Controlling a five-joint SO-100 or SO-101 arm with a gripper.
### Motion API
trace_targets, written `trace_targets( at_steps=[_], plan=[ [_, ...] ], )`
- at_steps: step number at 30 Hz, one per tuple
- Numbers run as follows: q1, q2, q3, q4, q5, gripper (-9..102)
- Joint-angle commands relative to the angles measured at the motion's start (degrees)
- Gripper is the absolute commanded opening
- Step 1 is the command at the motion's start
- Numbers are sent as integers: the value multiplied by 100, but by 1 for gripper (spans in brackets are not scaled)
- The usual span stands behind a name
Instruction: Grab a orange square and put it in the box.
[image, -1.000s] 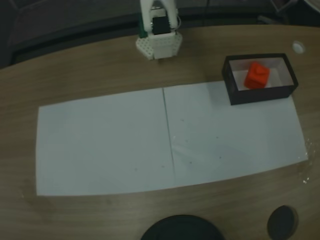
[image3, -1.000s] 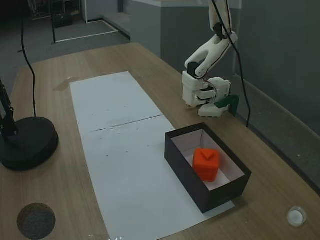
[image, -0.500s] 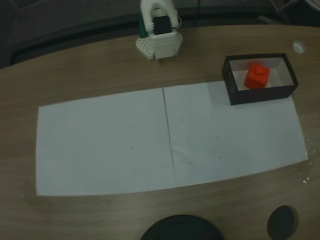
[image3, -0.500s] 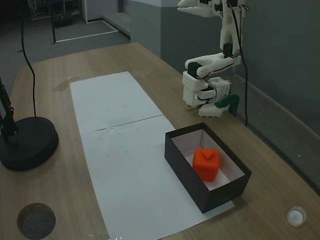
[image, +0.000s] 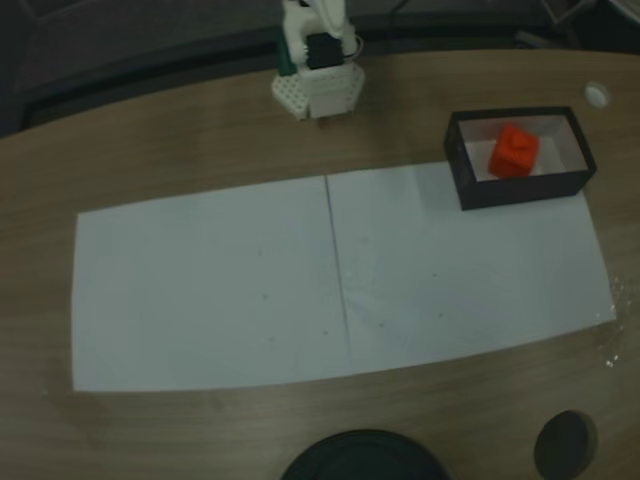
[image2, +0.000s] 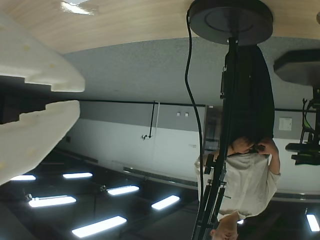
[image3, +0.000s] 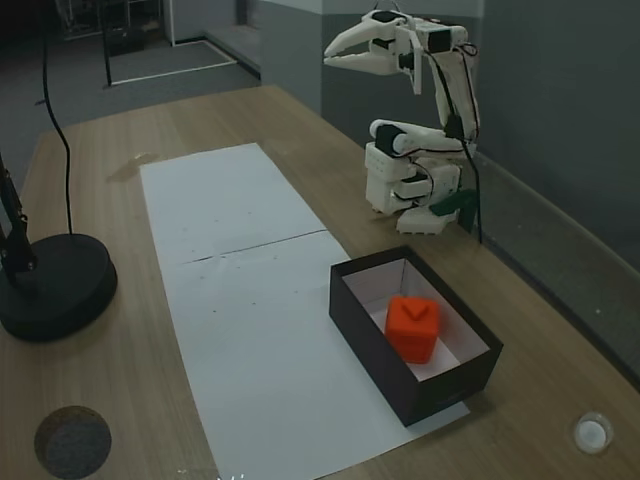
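orange square (image3: 413, 328) sits inside the box (image3: 365, 313), on the white floor, roughly mid-box in the angled fixed view. The top-down fixed view has the same: orange square (image: 514, 150) inside box (image: 517, 191), box at the right end of the white paper sheet (image: 200, 290) with its front edge overlapping the sheet.

gripper (image3: 331, 53) is up high, well clear of the tabletop (image3: 120, 400), pointing left in the angled fixed view, holding nothing. Fingers a little apart, narrow gap at the tips. Wrist view confirms: two white fingers (image2: 35, 135) at the left edge with a dark gap between them, nothing in the gap.

View differences:
- angled fixed view shows the arm folded back over its base (image3: 410, 190); the top-down fixed view catches just the base (image: 318, 90) and a bit of arm at the top edge.
- wrist view is upside down, looks across the room: black round stand base (image2: 231, 19) with pole on the tabletop, a person (image2: 245, 175) behind it, ceiling lights.
- angled fixed view shows that stand base (image3: 55, 285) left of the paper, plus a small dark disc (image3: 72, 440).

Versus earlier: 1 s ago the arm reached up out of the frame top. 0.5 s ago its upper end was near the frame top. Now the gripper is fully in frame. Square and box haven't moved.
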Motion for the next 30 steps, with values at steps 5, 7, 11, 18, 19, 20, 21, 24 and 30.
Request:
trace_targets(
  at_steps=[5, 7, 11, 18, 19, 20, 21, 24, 30],
  plan=[
    [35, 167, 1371, -861, 44, 0],
    [35, 167, 1775, -1134, 149, 0],
    [132, 167, 2637, -1477, 598, 0],
    [606, 167, 4210, -1784, 791, 0],
    [615, 167, 4368, -1758, 791, 0],
    [615, 167, 4500, -1740, 791, 0],
    [606, 167, 4605, -1731, 791, 0],
    [580, 158, 4808, -1644, 791, 0],
    [562, 158, 4676, -809, 782, 0]
  ],
)
